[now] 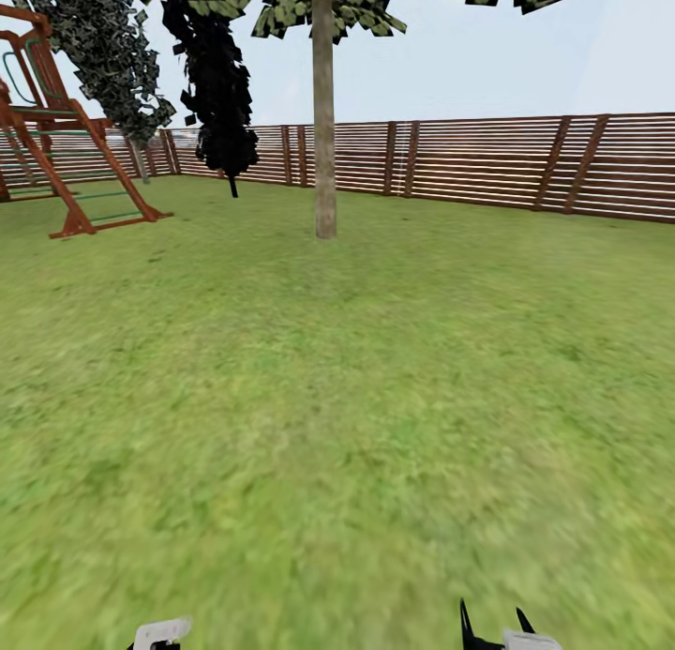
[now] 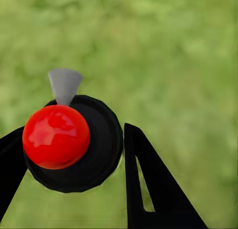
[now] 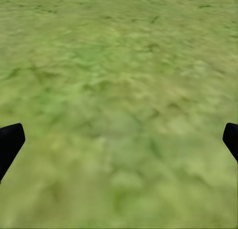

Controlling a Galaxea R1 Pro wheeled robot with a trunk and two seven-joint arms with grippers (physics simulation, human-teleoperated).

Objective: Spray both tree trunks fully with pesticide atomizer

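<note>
Pickup looks done: left gripper (image 2: 74,154) clenched on the pesticide atomizer (image 2: 74,144). Right gripper (image 3: 119,140) released, over grass (image 3: 119,65). Tree trunk (image 1: 323,115) well ahead, unsprayed; both trees remain.

Bright, even daylight; grass (image 1: 337,425) renders blurry, shadowless.

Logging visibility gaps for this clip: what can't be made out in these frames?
- Pesticide atomizer, left wrist view: its red cap and black collar hide the body below.
- Left gripper: contact with the atomizer is unclear.
- Tree trunk, head view: crown cut off by the top edge.
- Right gripper, right wrist view: fingertips only at the edges.
</note>
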